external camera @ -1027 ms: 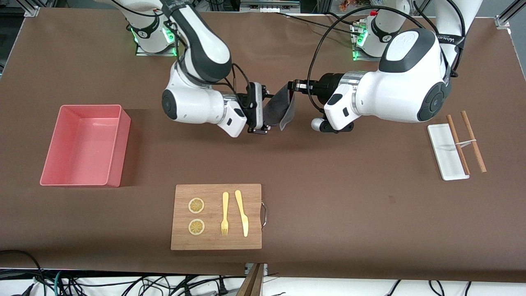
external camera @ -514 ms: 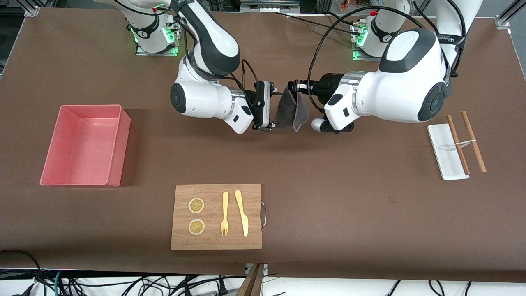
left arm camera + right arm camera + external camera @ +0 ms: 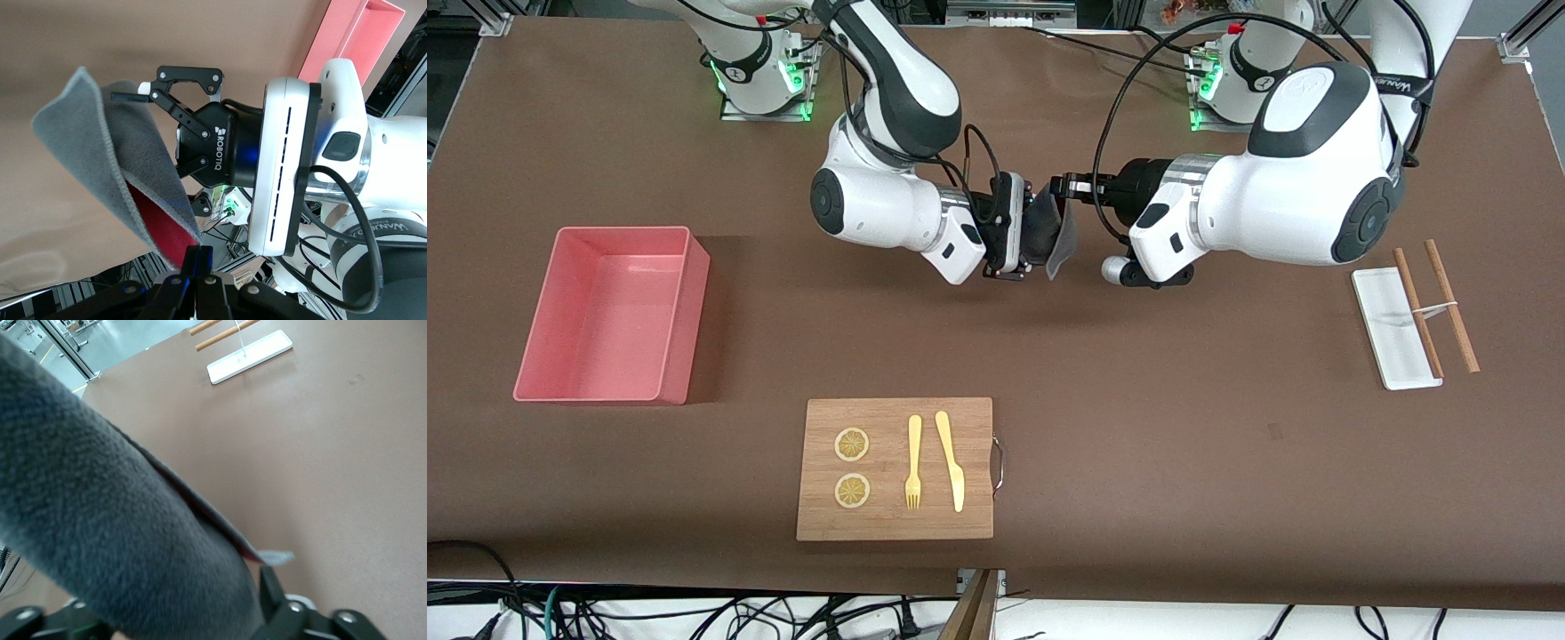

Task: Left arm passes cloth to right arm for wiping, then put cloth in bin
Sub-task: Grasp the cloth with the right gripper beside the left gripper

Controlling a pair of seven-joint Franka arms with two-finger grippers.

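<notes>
Step in hand: mid-air handover in the upper middle of the frame, over bare bench.
Left gripper (image 3: 1056,186): jaws pinched shut on the cloth's top corner.
Right gripper (image 3: 1036,229): jaws open, astride the hanging fabric – no pinch made out.
Cloth (image 3: 1060,244): hangs between the two grippers, grey face out, red inside the fold.
Method: the right jaws should take a deep bite on both layers; the left should release only once that grip is firm.
Bin (image 3: 680,311): on the left side of the table, empty.
Hidden: one right finger is covered by the cloth – contact cannot be confirmed.
</notes>
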